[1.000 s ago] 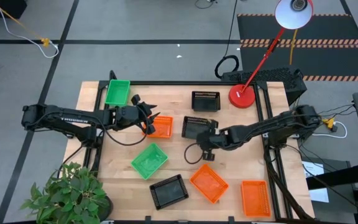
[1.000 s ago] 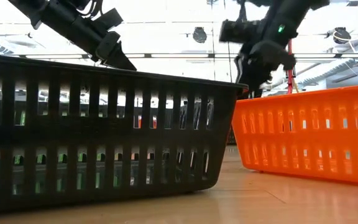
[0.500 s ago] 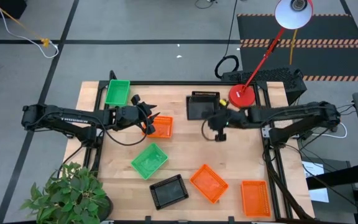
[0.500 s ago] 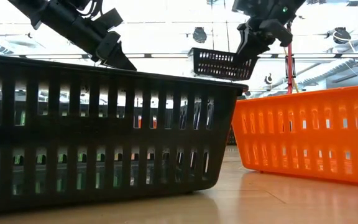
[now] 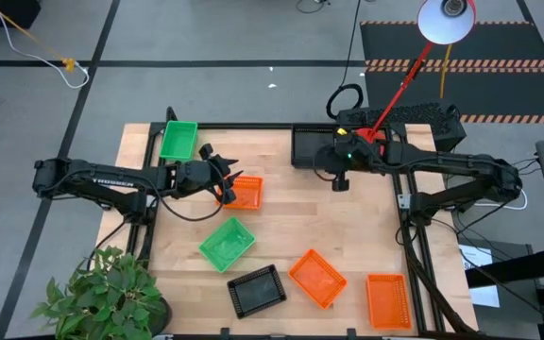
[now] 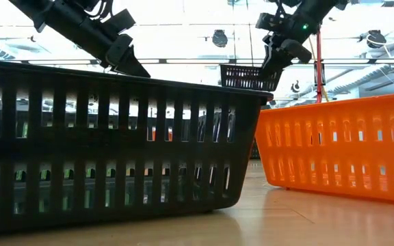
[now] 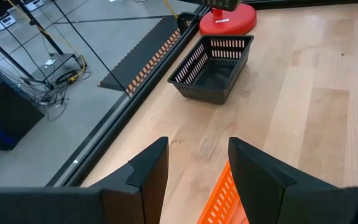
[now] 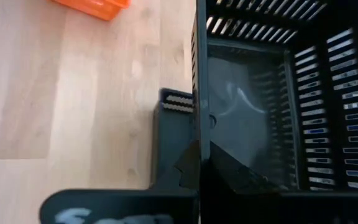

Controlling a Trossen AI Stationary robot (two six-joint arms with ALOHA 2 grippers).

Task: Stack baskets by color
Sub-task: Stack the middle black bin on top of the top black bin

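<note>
The right gripper is pinching the wall of a black basket, its fingers pressed tight on the rim, and is carrying it over the desk's twelve o'clock edge, right above where a second black basket rests on the wood just beside the red lamp base. From the low view the carried one hangs clear of the surface, so this reads as the first black pairing about to happen, not yet seated. From the right wrist camera, the lower basket's rim peeks out under the held one (alignment looks close, though I cannot tell if they touch).

Out from there, the third black basket lies alone at six o'clock. One orange basket sits left of centre, with the left gripper poised well above it, fingers part open and not closed on it. Two more orange baskets and lie close together toward five o'clock. A green basket waits at the eleven o'clock corner, another green one near seven o'clock; a third green does not show.

My read: no colour is finished, and nearly everything remains. A potted plant stands off the seven o'clock corner.
</note>
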